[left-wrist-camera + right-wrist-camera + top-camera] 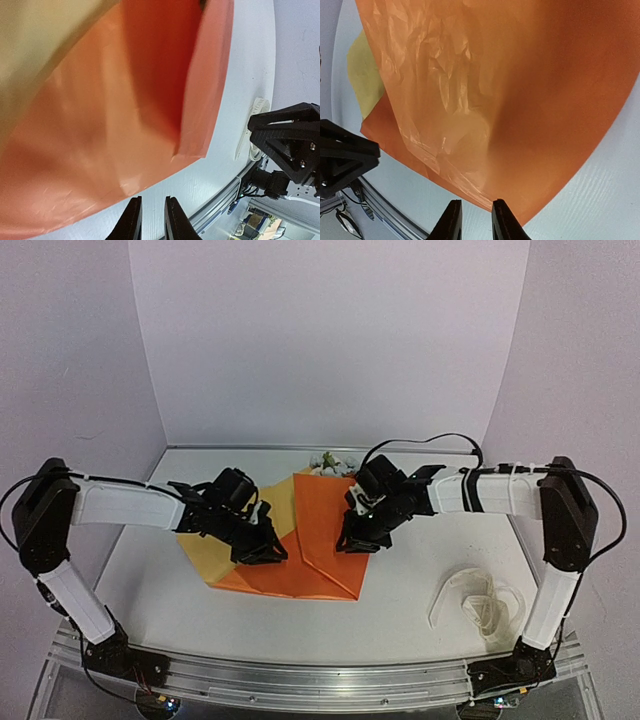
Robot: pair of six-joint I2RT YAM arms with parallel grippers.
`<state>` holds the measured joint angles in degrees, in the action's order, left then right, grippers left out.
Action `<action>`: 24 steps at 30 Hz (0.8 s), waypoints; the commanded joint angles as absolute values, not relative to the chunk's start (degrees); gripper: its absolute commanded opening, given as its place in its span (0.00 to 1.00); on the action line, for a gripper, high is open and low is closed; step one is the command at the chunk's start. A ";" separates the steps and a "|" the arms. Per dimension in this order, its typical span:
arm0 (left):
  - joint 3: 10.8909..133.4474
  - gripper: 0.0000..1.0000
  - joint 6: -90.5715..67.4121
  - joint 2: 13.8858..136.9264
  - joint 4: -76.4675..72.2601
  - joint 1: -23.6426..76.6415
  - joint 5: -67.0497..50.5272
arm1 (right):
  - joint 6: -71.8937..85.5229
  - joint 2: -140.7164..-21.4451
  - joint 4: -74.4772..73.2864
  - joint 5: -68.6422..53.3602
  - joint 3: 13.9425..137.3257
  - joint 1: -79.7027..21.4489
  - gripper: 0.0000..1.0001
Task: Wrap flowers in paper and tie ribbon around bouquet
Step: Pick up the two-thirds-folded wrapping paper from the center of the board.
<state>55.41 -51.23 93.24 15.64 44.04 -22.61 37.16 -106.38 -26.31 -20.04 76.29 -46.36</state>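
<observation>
The orange paper lies folded over in the middle of the table, its paler yellow side showing at the left. Only the heads of the flowers peek out at its far end; the stems are hidden. The cream ribbon lies in a loose heap at the near right. My left gripper hovers low over the paper's left fold. In its wrist view the jaws stand slightly open with bare table between them, just short of the paper. My right gripper is narrowly open and empty at the edge of the paper.
White walls close in the table at the back and on both sides. A metal rail runs along the near edge with both arm bases on it. The right arm's base shows in the left wrist view, beside the ribbon.
</observation>
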 commanded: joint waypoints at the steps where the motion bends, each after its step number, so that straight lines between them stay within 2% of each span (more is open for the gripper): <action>1: 45.28 0.21 -61.61 81.11 15.90 42.17 -17.32 | 36.77 -109.49 -26.63 -18.90 80.50 -49.95 0.22; 6: 32.39 0.24 -72.23 67.90 15.62 42.01 -11.94 | 37.14 -112.25 -26.52 -18.70 81.92 -51.74 0.21; 11: 25.04 0.31 -78.81 59.67 13.95 42.10 -7.14 | 37.93 -114.79 -26.28 -19.77 83.96 -52.42 0.20; 20: 25.14 0.48 -79.68 65.60 7.67 43.45 -5.01 | 39.00 -119.36 -26.20 -20.21 87.62 -52.69 0.19; 24: 25.05 0.49 -80.88 67.48 7.06 43.59 -2.90 | 39.86 -120.21 -25.71 -20.46 88.34 -52.70 0.19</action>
